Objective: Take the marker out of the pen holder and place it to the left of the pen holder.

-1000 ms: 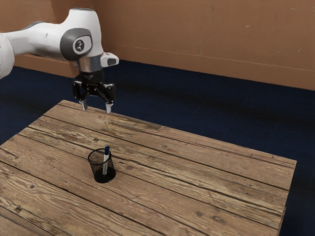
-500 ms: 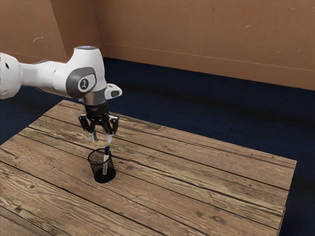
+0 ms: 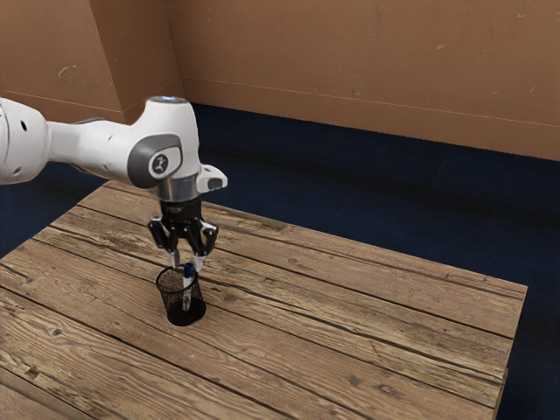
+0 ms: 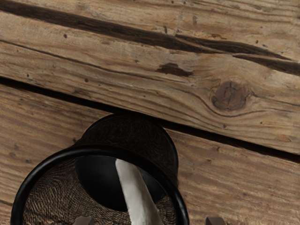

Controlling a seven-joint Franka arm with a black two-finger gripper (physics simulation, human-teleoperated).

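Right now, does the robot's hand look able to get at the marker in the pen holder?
Probably yes. The hand is open just above the pen holder, and the blue end of the marker pokes up toward the gap between its fingers. I see nothing in the way.

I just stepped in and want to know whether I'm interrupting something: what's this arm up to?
A robot arm has its gripper right over a black mesh pen holder on the wooden table. The fingers are open, one on either side of the marker's upper end, not gripping it. The marker leans inside the holder. The job is to take it out and lay it to the holder's left, which hasn't happened yet.
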